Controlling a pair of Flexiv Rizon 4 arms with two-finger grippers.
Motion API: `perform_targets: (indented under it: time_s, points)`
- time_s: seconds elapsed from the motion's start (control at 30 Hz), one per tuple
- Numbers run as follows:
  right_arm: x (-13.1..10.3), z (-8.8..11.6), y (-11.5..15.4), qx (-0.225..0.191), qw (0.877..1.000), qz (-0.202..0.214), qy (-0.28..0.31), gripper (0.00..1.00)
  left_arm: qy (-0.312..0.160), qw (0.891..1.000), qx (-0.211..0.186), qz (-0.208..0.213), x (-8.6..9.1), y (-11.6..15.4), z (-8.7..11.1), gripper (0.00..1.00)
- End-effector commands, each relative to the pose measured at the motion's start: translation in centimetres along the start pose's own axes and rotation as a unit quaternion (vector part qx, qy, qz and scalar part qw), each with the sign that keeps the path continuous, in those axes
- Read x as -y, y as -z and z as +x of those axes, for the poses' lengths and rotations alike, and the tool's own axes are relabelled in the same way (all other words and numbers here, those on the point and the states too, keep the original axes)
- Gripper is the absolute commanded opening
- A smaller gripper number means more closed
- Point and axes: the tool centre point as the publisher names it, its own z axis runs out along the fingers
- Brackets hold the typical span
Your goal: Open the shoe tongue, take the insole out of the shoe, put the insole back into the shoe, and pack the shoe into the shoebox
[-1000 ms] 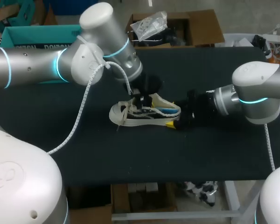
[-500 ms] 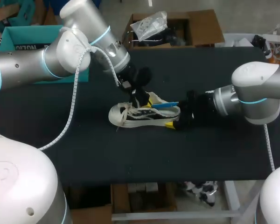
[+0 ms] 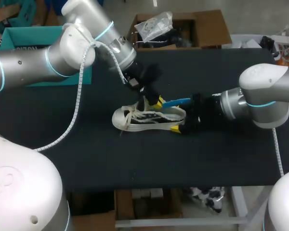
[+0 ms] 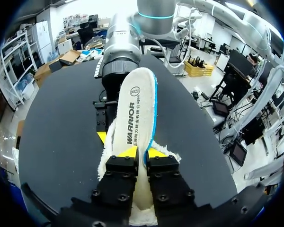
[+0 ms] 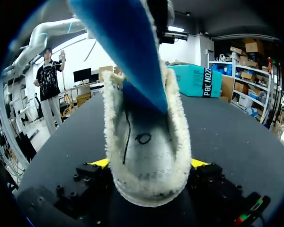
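- Left gripper (image 4: 141,152) clamps the insole (image 4: 135,113) between both fingers.
- The insole, white on top and blue underneath, slants up out of the shoe (image 3: 147,118), with one end inside.
- Right gripper (image 5: 150,163) pinches the shoe's heel from both sides.
- The shoe sits on its sole mid-table (image 3: 86,163), between the two arms.

Head view: I look down from above and behind, over the whole bench (image 3: 221,159).
Left wrist view: close, along my left gripper (image 4: 142,152), insole (image 4: 135,109) ahead.
Right wrist view: close, along my right gripper (image 5: 150,163), shoe (image 5: 142,142) heel ahead.
Shared: the shoe.
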Motion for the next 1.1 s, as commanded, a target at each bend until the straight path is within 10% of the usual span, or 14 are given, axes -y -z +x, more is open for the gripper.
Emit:
perform_targets:
  time_s: [0.03, 0.27, 0.8, 1.1]
  points:
    - [0.3, 0.0, -0.3, 0.000, 1.000, -0.001, 0.000, 0.00, 0.006, 1.000, 0.008, -0.020, 1.0, -1.1, 0.1, 0.39]
    - [0.3, 0.0, -0.3, 0.000, 1.000, -0.001, 0.000, 0.00, 0.006, 0.999, 0.023, -0.037, 2.0, -2.5, 0.9, 0.48]
    - [0.3, 0.0, -0.3, 0.000, 1.000, -0.001, 0.000, 0.00, 0.040, 0.980, 0.193, -0.032, 3.6, -2.3, 2.0, 0.42]
    - [0.3, 0.0, -0.3, 0.000, 1.000, -0.001, 0.000, 0.00, 0.038, 0.978, 0.203, -0.036, 3.8, -1.6, 0.7, 0.40]
